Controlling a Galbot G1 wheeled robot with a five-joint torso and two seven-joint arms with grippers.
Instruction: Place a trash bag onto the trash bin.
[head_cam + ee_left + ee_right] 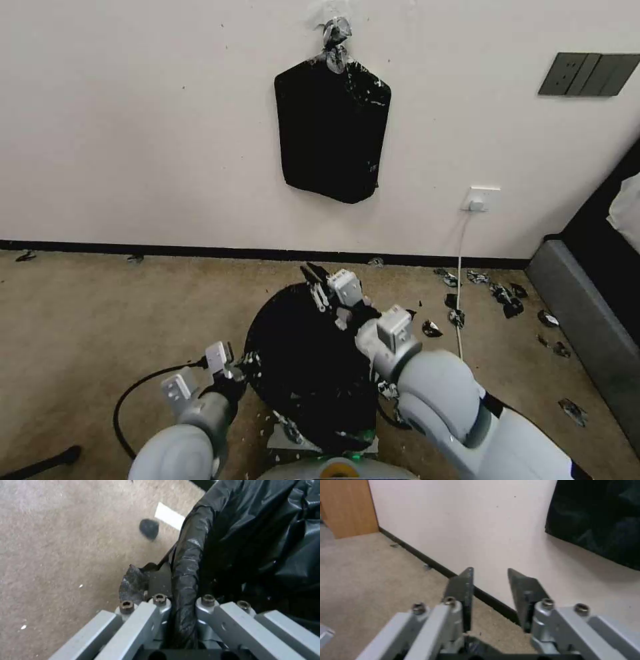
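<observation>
Trash bag (303,373) draped over trash bin on floor, edge pinched in closed left hand (181,602); right hand (490,590) parted, empty, above far rim; thin film may tear if tugged

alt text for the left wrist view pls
The left hand is clamped on a twisted fold of the glossy black trash bag, which billows beside it. Beyond lies beige carpet with a small dark scrap and a white strip.
</observation>
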